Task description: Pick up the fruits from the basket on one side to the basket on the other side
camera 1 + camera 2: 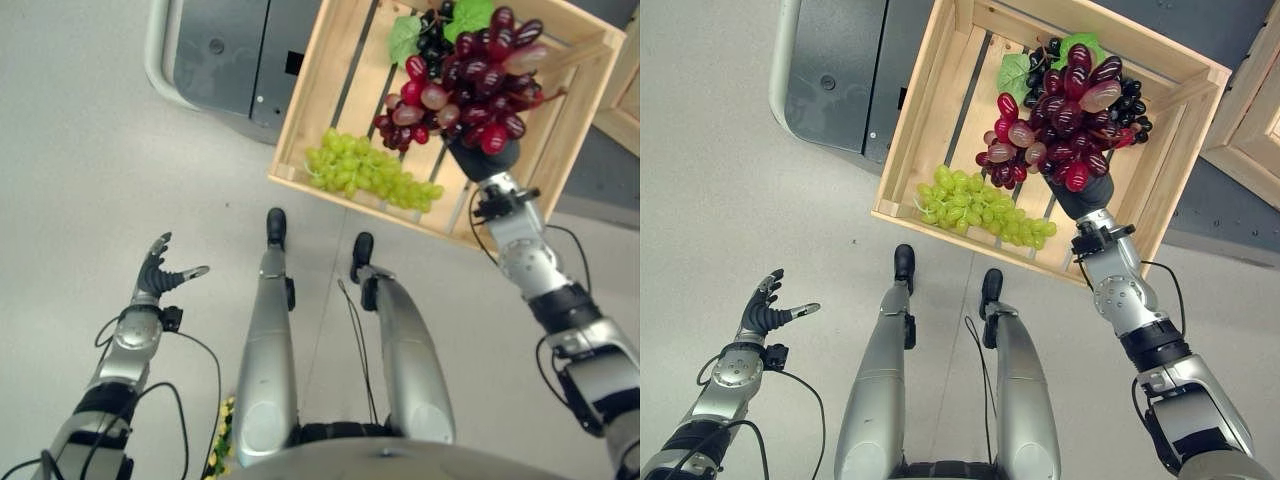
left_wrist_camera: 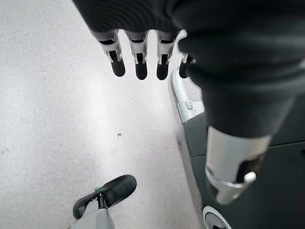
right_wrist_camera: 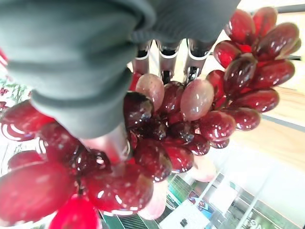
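A: Right hand (image 1: 1083, 197) status?

B: Fingers curled into a red grape bunch (image 1: 1060, 112), gripping it. The right wrist view confirms it: fingers (image 3: 164, 59) and thumb buried in the red grapes. The bunch is up over the wooden crate (image 1: 925, 120), far right of the scene.

A: Lifted or resting?

B: Lifted, it's clear of the slats. It hangs over the crate's middle to right part.

A: What else is in the crate?

B: Green grape bunch (image 1: 985, 210) lying on the slats at the near-left corner, well apart from the hand. Dark grape bunch (image 1: 1045, 60) with green leaves (image 1: 1080, 47) at the far side, mostly hidden behind the red one.

A: Left hand (image 1: 160, 272)?

B: Near left, over the bare grey floor (image 1: 80, 150), holding nothing. Fingers straight and spread, thumb out. The left wrist view shows the same, fingertips (image 2: 140, 70) extended above the floor.

A: Anything beside the crate?

B: Dark grey cabinet base (image 1: 225, 60) on the far left of it. The edge of a second wooden crate (image 1: 1250, 110) sits at far right.
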